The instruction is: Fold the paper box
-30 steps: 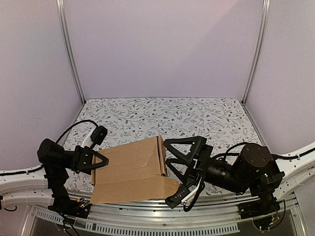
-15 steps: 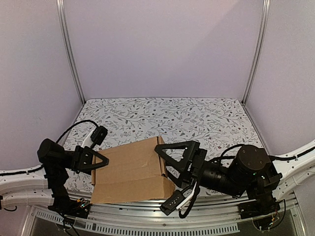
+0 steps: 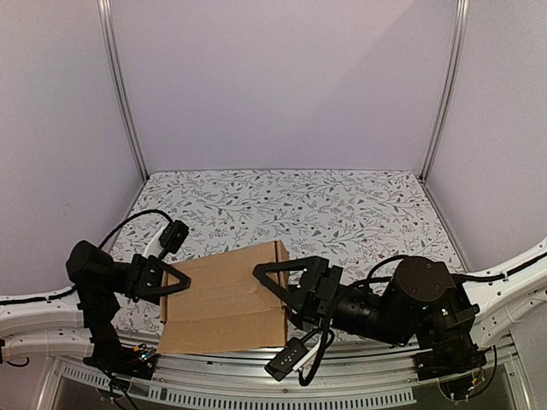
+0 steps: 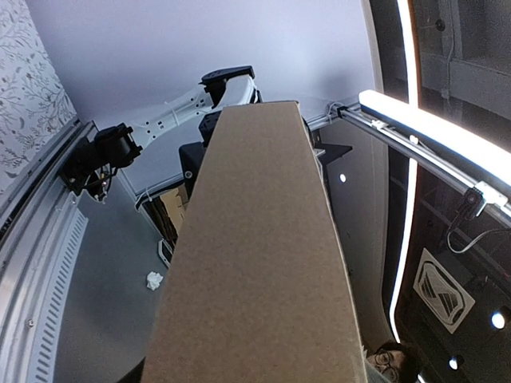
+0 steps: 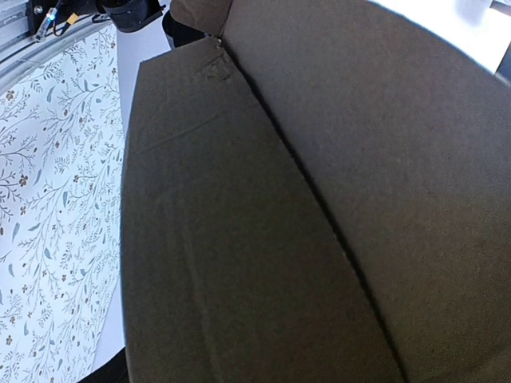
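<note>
The paper box (image 3: 222, 299) is a plain brown cardboard shape held up above the table's front edge, left of centre. My left gripper (image 3: 175, 282) is shut on its left edge, and the cardboard (image 4: 255, 255) runs out from between the jaws and fills the left wrist view. My right gripper (image 3: 265, 321) stands open astride the box's right end, with one finger over the top face and the other hidden behind the box. Creased brown panels (image 5: 239, 239) fill the right wrist view and hide the fingers.
The floral tablecloth (image 3: 342, 205) stretches behind and to the right of the box. Pale walls with aluminium posts (image 3: 124, 94) close in three sides. A metal rail (image 3: 282, 389) runs along the near edge, below the box.
My right gripper has slid left over the box's right end, its jaws narrowing, and has pushed in the near-right corner flap. The left gripper and the box's left side have stayed put.
</note>
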